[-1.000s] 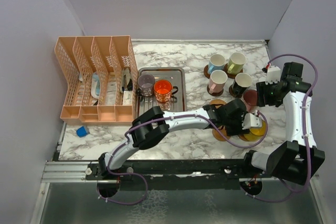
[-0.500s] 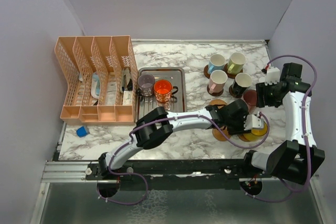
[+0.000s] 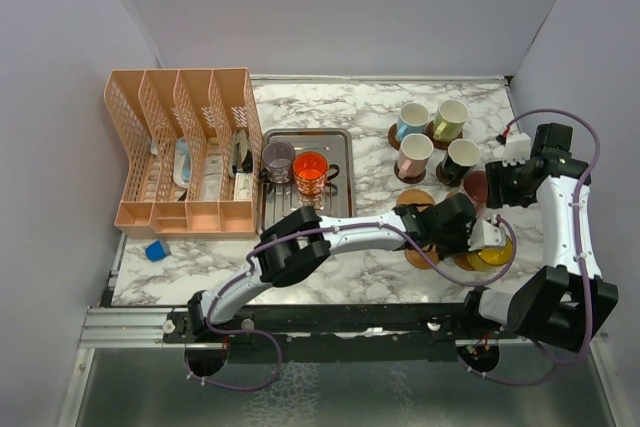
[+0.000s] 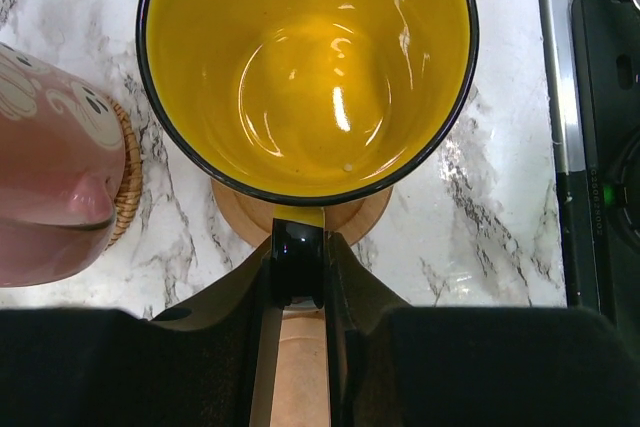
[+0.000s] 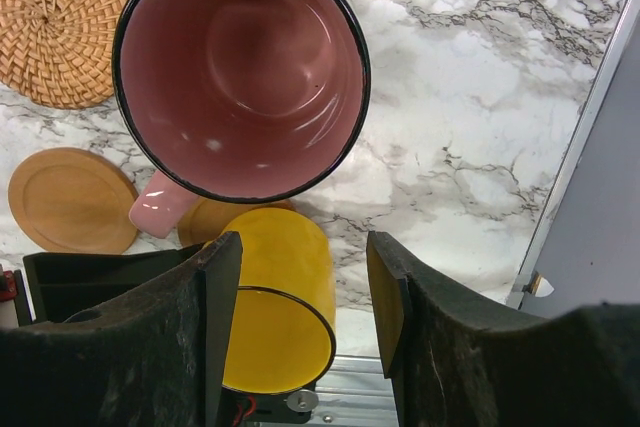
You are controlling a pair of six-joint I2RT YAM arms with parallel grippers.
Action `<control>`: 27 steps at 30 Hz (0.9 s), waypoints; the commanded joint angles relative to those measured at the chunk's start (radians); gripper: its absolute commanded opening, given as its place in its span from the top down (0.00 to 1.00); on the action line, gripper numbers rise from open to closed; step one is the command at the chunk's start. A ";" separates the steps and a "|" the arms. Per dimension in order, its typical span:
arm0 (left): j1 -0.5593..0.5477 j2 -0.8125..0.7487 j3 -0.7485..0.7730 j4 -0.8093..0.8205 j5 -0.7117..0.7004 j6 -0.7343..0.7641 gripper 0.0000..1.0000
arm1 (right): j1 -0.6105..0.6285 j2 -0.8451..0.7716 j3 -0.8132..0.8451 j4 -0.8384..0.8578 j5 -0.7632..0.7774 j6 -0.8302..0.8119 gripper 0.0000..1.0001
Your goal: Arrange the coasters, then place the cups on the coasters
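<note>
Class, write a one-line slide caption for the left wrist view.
Left gripper pinches the yellow cup's black handle; the cup is off-centre from a wooden coaster.

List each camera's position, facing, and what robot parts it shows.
Top external: above and behind the left arm and right arm, looking down on the marble table; both show.
Left wrist: on the left arm, looking down into the yellow cup; left hand pinches its handle.
Right wrist: on the right arm, looking down into the maroon cup; right hand open at the bottom.
Shared: both wrist views show the yellow and maroon cups.
</note>
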 commanded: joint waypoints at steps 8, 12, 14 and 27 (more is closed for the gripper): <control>-0.019 -0.067 -0.043 0.010 -0.135 -0.095 0.97 | -0.007 0.003 0.019 0.028 0.022 0.024 0.47; -0.019 -0.095 -0.079 0.024 -0.157 -0.142 1.00 | -0.007 0.004 0.018 0.027 0.023 0.026 0.47; -0.019 -0.107 -0.086 0.027 -0.177 -0.174 1.00 | -0.007 0.004 0.018 0.028 0.023 0.026 0.47; -0.032 -0.097 -0.077 -0.019 -0.272 -0.332 1.00 | -0.007 0.001 0.007 0.026 0.023 0.028 0.47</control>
